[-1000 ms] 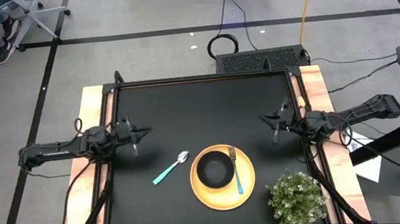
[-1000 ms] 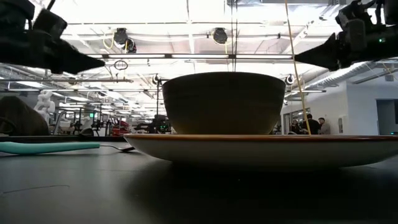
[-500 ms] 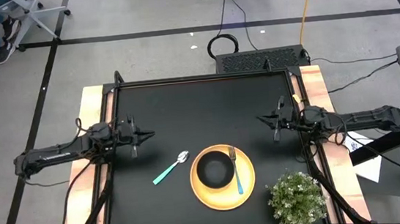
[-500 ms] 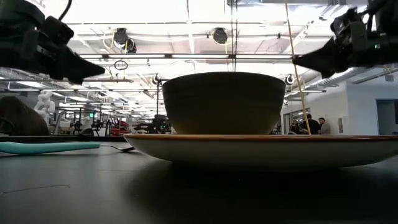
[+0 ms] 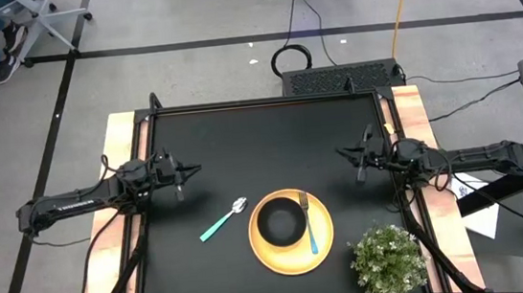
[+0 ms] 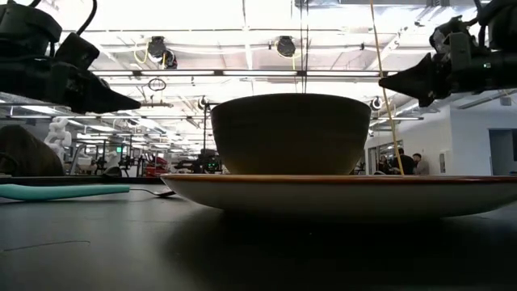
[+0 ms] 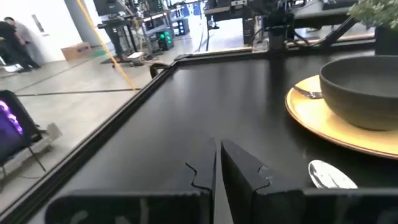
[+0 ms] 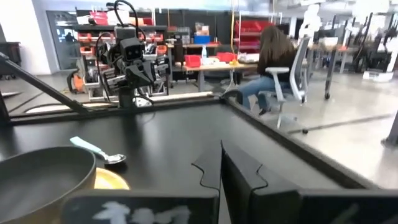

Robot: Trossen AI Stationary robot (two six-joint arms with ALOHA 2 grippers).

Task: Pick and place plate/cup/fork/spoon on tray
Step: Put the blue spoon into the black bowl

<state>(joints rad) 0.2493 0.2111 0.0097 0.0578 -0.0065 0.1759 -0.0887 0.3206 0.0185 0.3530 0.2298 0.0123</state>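
The yellow tray [image 5: 326, 241] lies at the table's near middle. The dark cup [image 5: 280, 223] stands on it, and the teal-handled fork [image 5: 310, 225] lies on the tray beside the cup. The teal-handled spoon [image 5: 222, 220] lies flat on the black table left of the tray; its silver head shows in the left wrist view [image 7: 331, 175]. My left gripper [image 5: 194, 170] hovers shut above the table's left side. My right gripper [image 5: 341, 153] hovers shut above the right side. Both are empty.
A potted plant [image 5: 387, 260] stands at the table's near right corner, close to the tray. The black tabletop [image 5: 271, 146] stretches toward the far edge. A seated person [image 8: 273, 53] shows in the room beyond the table.
My left gripper has dipped slightly, staying above the table's left side. My right gripper has moved a little toward the table's left and slightly lower. The tableware has kept still.
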